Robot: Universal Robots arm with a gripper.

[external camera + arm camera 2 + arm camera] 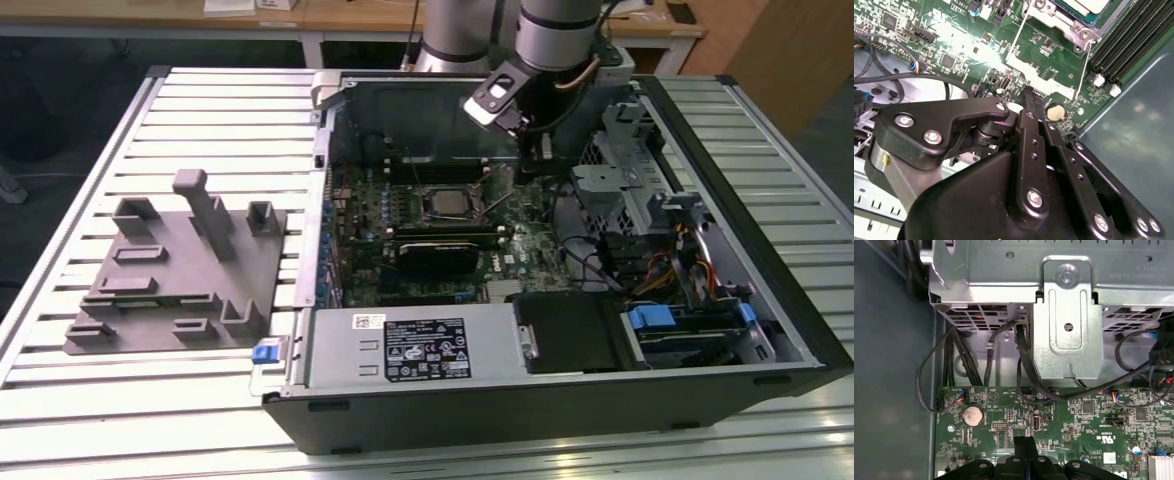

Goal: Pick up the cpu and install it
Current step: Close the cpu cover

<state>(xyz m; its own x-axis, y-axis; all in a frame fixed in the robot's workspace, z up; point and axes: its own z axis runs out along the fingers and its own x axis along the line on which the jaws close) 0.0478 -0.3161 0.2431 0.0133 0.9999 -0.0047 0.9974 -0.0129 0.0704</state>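
Note:
The cpu (1085,5) is a pale silvery square lying in the motherboard socket, framed by the metal bracket (1054,22); in the exterior view the cpu (445,204) sits mid-board inside the open computer case. My gripper (539,165) hangs over the board toward the exterior view's right of the socket, apart from the chip. Both wrist views show the black fingers (1026,445) pressed together with nothing between them, their tips just above the green board near a coin battery (1056,113). The gripper (1030,97) is shut and holds nothing.
A grey fixture block (174,270) lies on the slatted table at the exterior view's left. Inside the case are a power supply (427,350), a metal drive cage (1066,325) with black cables (1026,370), memory slots (1124,50) and a black card (434,255).

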